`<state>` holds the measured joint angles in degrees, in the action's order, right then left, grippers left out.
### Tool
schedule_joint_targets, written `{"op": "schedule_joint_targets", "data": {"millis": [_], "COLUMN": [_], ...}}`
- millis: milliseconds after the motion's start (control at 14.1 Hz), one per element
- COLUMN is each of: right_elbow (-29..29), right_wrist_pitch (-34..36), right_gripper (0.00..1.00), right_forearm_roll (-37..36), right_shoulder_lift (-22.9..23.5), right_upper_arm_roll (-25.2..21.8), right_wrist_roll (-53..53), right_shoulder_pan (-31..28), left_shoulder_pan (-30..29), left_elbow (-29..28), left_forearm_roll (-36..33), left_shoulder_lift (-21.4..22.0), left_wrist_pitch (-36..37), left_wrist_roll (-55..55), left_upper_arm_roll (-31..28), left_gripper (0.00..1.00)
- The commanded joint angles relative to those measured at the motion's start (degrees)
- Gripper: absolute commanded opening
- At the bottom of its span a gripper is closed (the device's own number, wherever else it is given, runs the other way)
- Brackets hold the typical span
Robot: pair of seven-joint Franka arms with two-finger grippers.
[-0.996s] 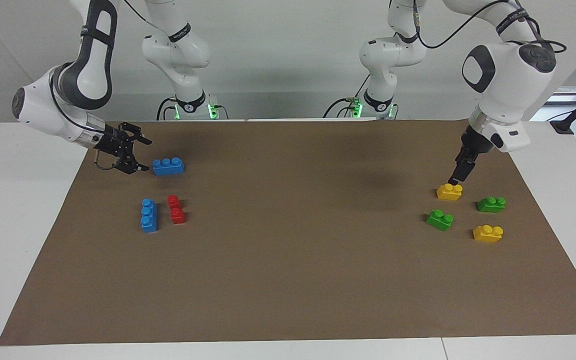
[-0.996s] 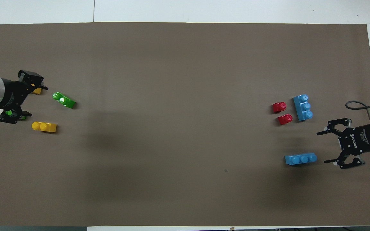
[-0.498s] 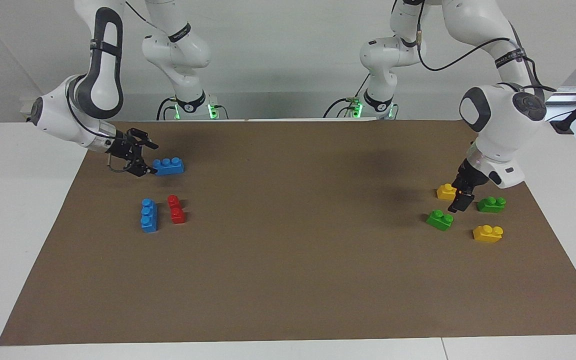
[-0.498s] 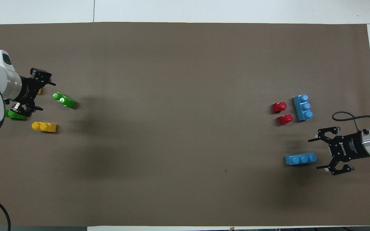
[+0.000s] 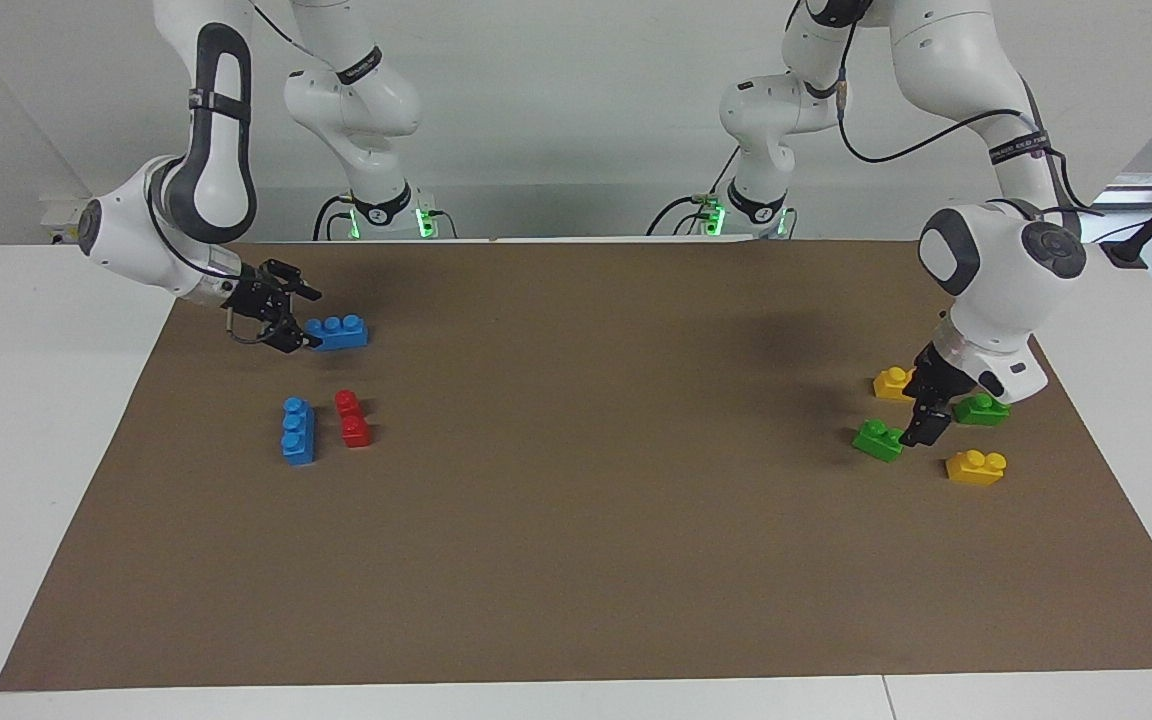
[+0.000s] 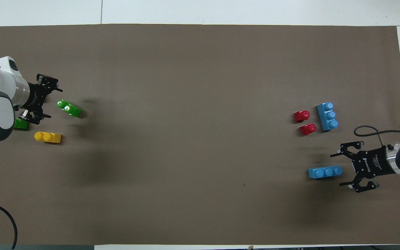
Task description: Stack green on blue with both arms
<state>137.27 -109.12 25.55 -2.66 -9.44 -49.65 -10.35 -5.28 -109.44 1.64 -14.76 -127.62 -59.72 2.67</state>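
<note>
Looking from the facing view, the left gripper (image 5: 921, 425) hangs low among four small bricks at the left arm's end of the brown mat (image 5: 576, 560), just beside the green brick (image 5: 879, 440), though contact cannot be told there. That view also shows a yellow brick (image 5: 892, 382) nearer the robots, which the overhead view hides almost entirely under the left arm. From overhead, the left gripper's fingers (image 6: 57, 90) stand spread, with the green brick (image 6: 69, 108) lying just ahead of their tips, not between them; a darker green brick (image 6: 21, 124) sits partly under the wrist and a second yellow brick (image 6: 48, 137) lies apart. No containers show on the mat. At the right arm's end, the right gripper (image 6: 340, 169) is spread wide, its fingertips flanking the end of the blue brick (image 6: 325, 172) without closing on it. Farther from the robots lie another blue brick (image 6: 327, 116) and two red bricks (image 6: 304, 122).
</note>
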Motion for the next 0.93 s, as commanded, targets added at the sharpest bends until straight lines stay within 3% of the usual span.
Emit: {"op": "schedule_joint_targets", "data": {"millis": [0,569,854], "right_elbow": [2.21,5.02,5.29], "right_wrist_pitch": [-2.24,-7.24,-9.97], "right_gripper": [0.97,0.96,0.96], "right_forearm_roll": [1.17,3.45,6.52], "right_shoulder_lift": [-1.91,-0.68,2.74], "right_upper_arm_roll": [0.48,0.57,0.48], "right_wrist_roll": [1.75,2.54,6.04], "right_shoulder_pan": [-1.25,-1.87,-1.87], "left_shoulder_pan": [-0.08,0.01,-0.17], "left_elbow": [2.03,2.65,2.47], "left_forearm_roll": [-0.41,-3.04,-3.04], "left_shoulder_lift": [-3.87,-7.48,-7.74], "left_wrist_pitch": [-2.55,-3.08,-3.25], "left_wrist_roll": [-1.81,-1.72,-1.63], "left_upper_arm_roll": [-0.13,-0.04,-0.04], "left_gripper": [1.00,1.00,1.00]}}
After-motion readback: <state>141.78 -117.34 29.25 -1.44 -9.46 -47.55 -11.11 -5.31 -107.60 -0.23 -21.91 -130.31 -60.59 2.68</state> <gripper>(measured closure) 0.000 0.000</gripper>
